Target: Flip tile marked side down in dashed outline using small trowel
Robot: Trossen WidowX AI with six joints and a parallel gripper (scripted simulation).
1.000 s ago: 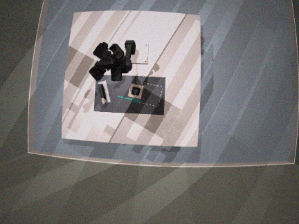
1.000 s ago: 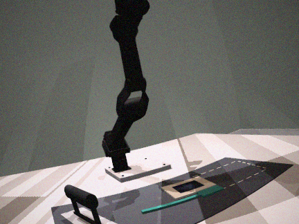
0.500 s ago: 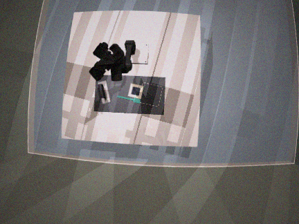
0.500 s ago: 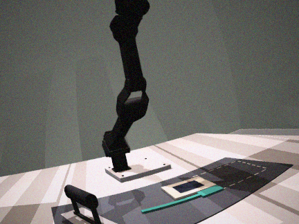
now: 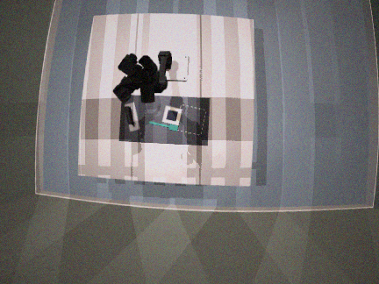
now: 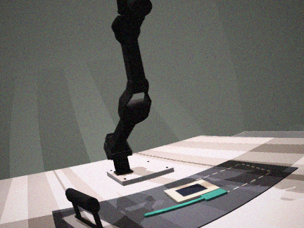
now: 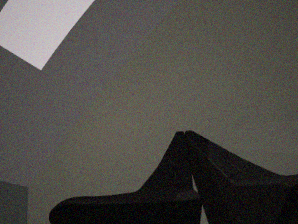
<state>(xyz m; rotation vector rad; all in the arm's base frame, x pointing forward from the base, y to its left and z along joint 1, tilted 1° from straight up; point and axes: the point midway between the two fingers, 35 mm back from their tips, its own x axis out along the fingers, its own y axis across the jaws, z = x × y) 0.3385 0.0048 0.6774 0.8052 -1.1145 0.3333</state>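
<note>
The tile (image 5: pixel 167 118) (image 6: pixel 172 193), cream with a dark square on its upper face, lies flat on the dark mat (image 5: pixel 151 136) (image 6: pixel 183 218). It is at the near end of the dashed outline (image 6: pixel 270 171), mostly outside it. The teal trowel (image 5: pixel 174 127) (image 6: pixel 215 193) lies along the tile's front edge, its blade close against the tile and its thin handle on the mat; contact is unclear. My gripper (image 7: pixel 183 137) is shut and empty, its fingertips together, with the arm raised high. The trowel and tile are out of the wrist view.
A black bar handle (image 6: pixel 82 200) on posts stands over a pale base (image 5: pixel 134 117) at the mat's other end. The arm's white base plate (image 6: pixel 155 170) is behind the mat. The arm (image 6: pixel 134 60) stands almost upright over it.
</note>
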